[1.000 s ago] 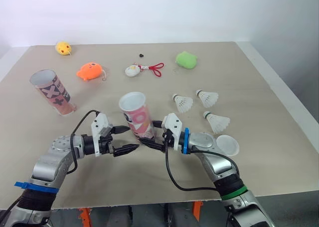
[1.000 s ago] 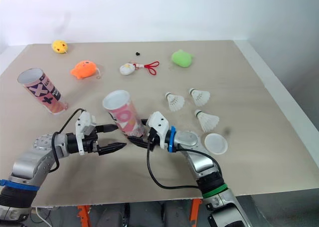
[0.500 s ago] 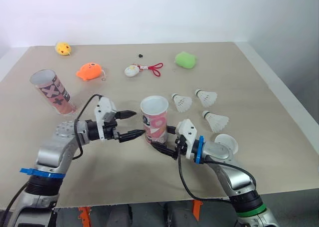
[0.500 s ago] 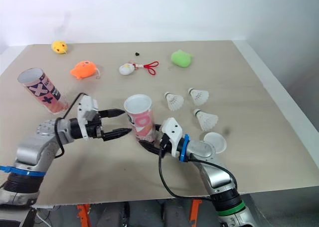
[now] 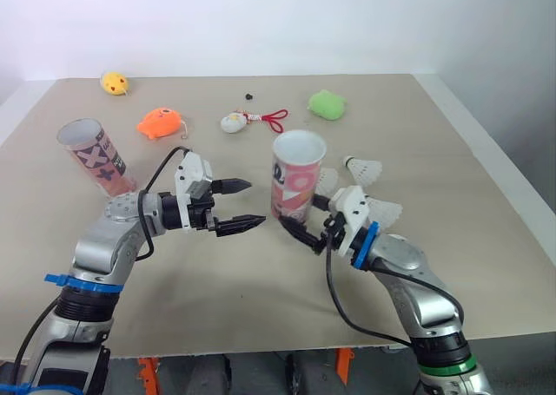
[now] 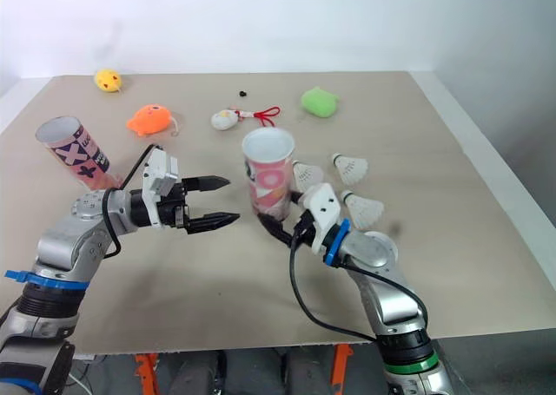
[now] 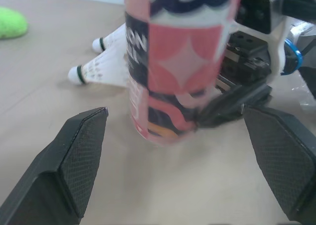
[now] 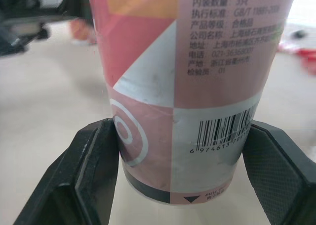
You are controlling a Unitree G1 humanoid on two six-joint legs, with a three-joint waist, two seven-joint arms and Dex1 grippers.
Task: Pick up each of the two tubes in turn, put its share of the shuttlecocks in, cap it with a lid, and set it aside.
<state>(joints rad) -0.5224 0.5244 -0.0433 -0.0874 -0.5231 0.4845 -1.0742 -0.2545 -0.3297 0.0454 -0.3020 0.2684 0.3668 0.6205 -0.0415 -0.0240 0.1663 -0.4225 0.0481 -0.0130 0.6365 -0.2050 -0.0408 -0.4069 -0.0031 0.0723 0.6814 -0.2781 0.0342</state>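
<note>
My right gripper [image 5: 294, 223] is shut on the base of a pink patterned tube [image 5: 295, 176], which stands nearly upright with its open mouth up. In the right wrist view both fingers [image 8: 94, 170] press on the tube [image 8: 187, 86]. Just left of it, my left gripper [image 5: 256, 202] is open and points at the tube without touching it. A second open tube [image 5: 91, 156] leans at the far left. One shuttlecock [image 5: 365, 167] lies right of the held tube, another [image 5: 384, 211] by my right wrist, and a third [image 7: 101, 69] lies behind the tube.
Along the far side of the table lie a yellow toy [image 5: 114, 83], an orange toy [image 5: 161, 122], a white toy with a red cord [image 5: 234, 121] and a green toy [image 5: 327, 105]. The table's right edge [image 5: 486, 165] runs well to the right of the shuttlecocks.
My right gripper has carried the pink tube rightward and farther from me, standing it more upright. My left gripper followed to the right and stayed open.
</note>
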